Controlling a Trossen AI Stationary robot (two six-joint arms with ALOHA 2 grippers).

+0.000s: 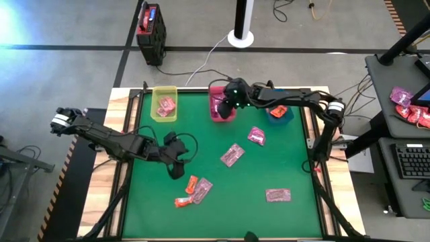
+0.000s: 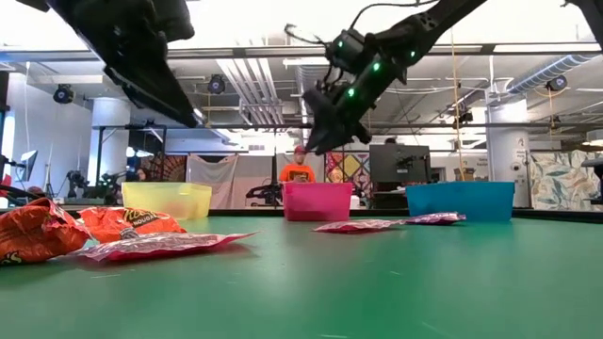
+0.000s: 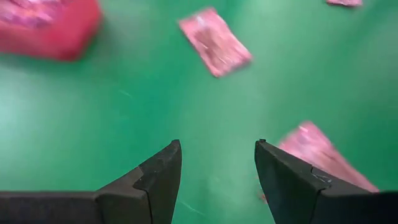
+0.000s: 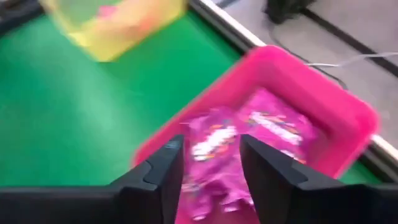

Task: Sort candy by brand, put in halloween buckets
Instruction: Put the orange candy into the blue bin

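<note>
My right gripper hangs open over the pink-red bucket at the table's far edge. A magenta candy packet shows, blurred, in the gap between the fingers, over other magenta packets in that bucket. My left gripper is open above the green mat, left of centre, near a pink packet. The yellow-green bucket and the blue-teal bucket stand on either side of the pink one. Loose pink packets and orange-red ones lie flat on the mat.
A black-and-red box and a white pole base stand on the floor beyond the table. A side table at the right carries more candy and a keyboard. A person in orange shows far behind the buckets.
</note>
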